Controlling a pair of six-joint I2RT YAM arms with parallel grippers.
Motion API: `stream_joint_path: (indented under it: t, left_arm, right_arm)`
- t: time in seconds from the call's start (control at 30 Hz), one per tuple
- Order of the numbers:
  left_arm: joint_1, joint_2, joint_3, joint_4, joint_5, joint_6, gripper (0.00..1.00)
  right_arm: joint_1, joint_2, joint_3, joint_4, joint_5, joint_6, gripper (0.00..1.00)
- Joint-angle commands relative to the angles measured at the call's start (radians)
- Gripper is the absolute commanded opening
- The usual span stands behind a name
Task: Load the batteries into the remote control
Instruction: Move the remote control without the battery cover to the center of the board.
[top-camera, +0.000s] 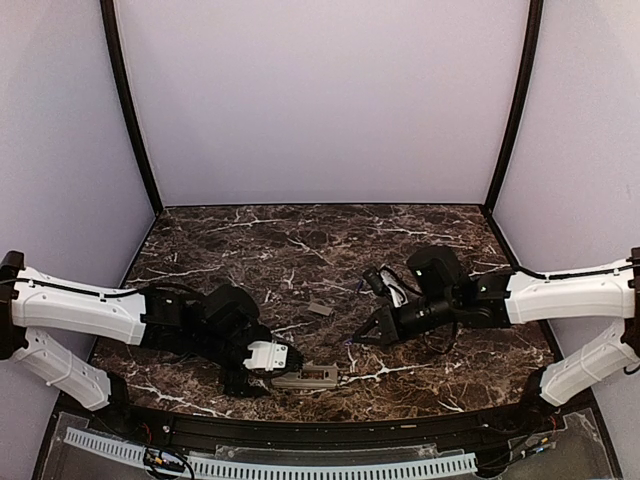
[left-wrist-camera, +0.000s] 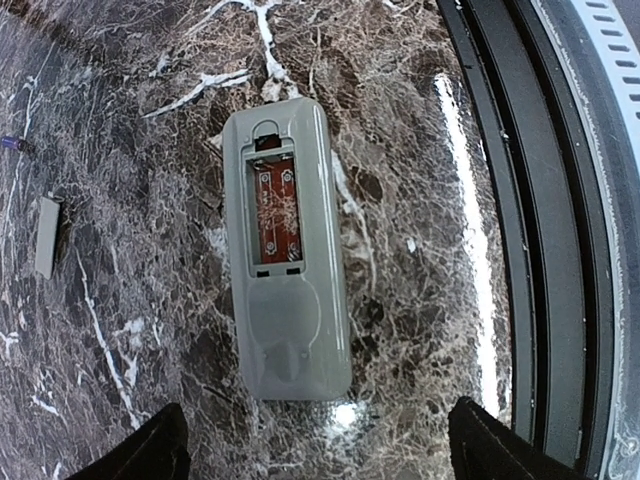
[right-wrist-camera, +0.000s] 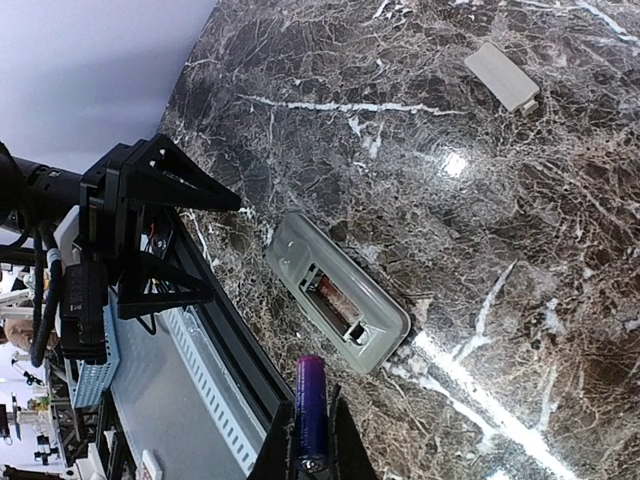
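Observation:
The remote control (left-wrist-camera: 285, 250) lies face down near the table's front edge, grey back up. Its battery bay is uncovered, shows reddish contacts and holds nothing. My left gripper (left-wrist-camera: 320, 450) hovers just behind the remote's near end, open, its fingers wide on either side and touching nothing. My right gripper (right-wrist-camera: 312, 425) is shut on one purple battery (right-wrist-camera: 311, 390), held in the air a short way off the remote (right-wrist-camera: 340, 295). A second battery (left-wrist-camera: 10, 143) peeks in at the left wrist view's edge, lying on the table. From above, the remote (top-camera: 305, 378) sits between both grippers.
The small flat grey cover piece (right-wrist-camera: 502, 75) lies on the marble behind the remote, also visible as the cover (left-wrist-camera: 46, 235) in the left wrist view. The black front rail (left-wrist-camera: 520, 250) runs close beside the remote. Grey walls enclose the table.

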Motion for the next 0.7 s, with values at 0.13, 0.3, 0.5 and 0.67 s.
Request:
stream_joint_path:
  t: [0.13,0.3,0.5,0.67]
  left_arm:
    - [0.000,0.101,-0.028,0.164,0.017,-0.012,0.89]
    - [0.002,0.189,-0.007,0.209,-0.032,-0.034,0.88]
    - [0.003,0.363,0.105,0.123,-0.054,-0.043,0.73]
    - [0.003,0.378,0.123,0.066,-0.016,-0.075,0.51]
  right_arm:
    - [0.009,-0.001,-0.040,0.084,-0.008,0.006,0.00]
    - [0.005,0.050,-0.020,0.129,-0.061,0.016,0.00]
    - [-0.010,0.086,0.002,0.105,-0.077,0.012,0.00]
    - [-0.024,0.080,-0.020,0.111,-0.070,0.025,0.00]
